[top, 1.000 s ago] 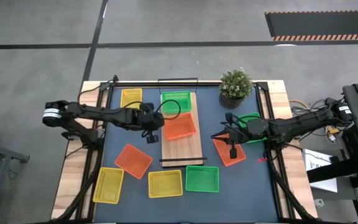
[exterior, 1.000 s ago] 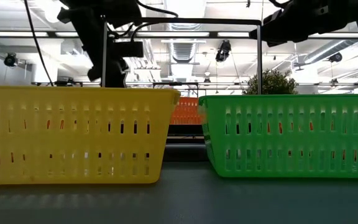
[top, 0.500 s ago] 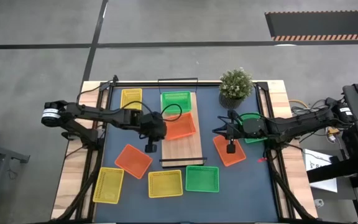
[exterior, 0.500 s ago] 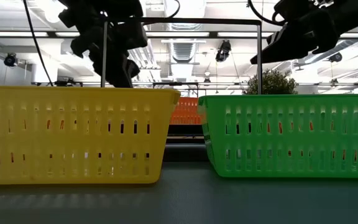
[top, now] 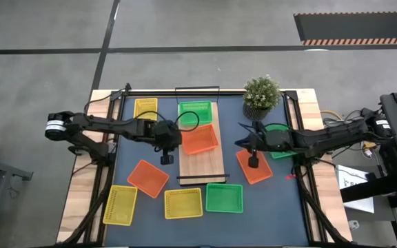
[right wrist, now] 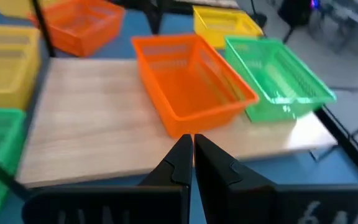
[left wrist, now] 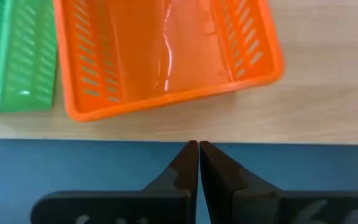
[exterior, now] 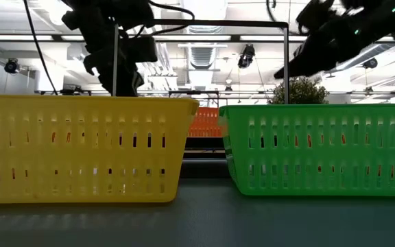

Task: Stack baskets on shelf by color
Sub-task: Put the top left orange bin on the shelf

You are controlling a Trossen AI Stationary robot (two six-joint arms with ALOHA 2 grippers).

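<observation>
The light-wood shelf lies on the dark table top. A green basket rests on its far end and an orange basket sits askew on its middle, also seen in the wrist views. Other baskets lie on the table: yellow, orange, yellow, yellow, green, orange, green. My left gripper is shut, pointing down over the shelf's left edge. My right gripper is shut, raised by the shelf's right edge, aimed at the orange basket.
A potted plant stands at the far right of the table. A black wire frame rises at the shelf's far end. In the low view a yellow basket and a green basket fill the foreground.
My right gripper has tipped its fingers downward and rolled while sinking a little toward the shelf. My left gripper has swung at the wrist beside the shelf's left edge without travelling. Both stay shut, and no basket has moved.
</observation>
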